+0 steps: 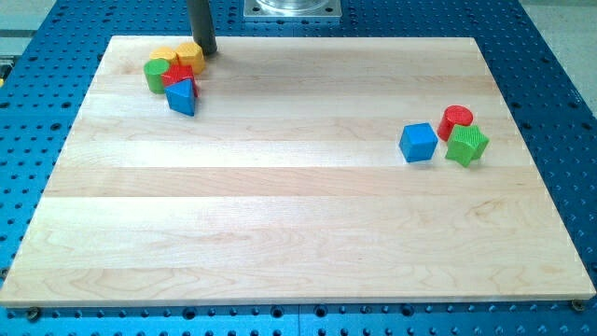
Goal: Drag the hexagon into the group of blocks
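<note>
My tip point(207, 50) rests at the board's top left, just right of and touching or nearly touching the yellow hexagon point(190, 55). That hexagon sits in a tight cluster with another yellow block point(164, 56), a green cylinder point(156, 76), a red block point(178, 76) and a blue triangular block point(183, 97) at the cluster's lower end. On the view's right, a second group holds a blue cube point(418, 142), a red cylinder point(456, 120) and a green star-like block point(466, 146).
The wooden board point(280, 224) lies on a blue perforated table point(560, 56). A grey metal mount point(292, 8) stands at the view's top centre, beyond the board's far edge.
</note>
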Robot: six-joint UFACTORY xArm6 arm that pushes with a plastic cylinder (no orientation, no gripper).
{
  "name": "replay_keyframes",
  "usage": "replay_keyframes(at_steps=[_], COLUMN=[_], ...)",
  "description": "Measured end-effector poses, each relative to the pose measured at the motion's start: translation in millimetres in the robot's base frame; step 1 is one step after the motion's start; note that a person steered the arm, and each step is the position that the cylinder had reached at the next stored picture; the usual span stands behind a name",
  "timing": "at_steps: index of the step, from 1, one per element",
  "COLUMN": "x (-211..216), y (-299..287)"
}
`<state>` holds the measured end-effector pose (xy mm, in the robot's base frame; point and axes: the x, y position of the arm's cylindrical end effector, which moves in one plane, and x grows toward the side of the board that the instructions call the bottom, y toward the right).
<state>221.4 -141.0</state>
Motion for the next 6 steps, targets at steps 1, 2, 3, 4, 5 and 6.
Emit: replay_keyframes(at_steps=[1, 2, 3, 4, 5, 6], x=[12.9, 8.2, -2.5, 4.1, 6.2, 7.7], y=[0.0, 0.0, 0.0, 0.0, 0.0, 0.0])
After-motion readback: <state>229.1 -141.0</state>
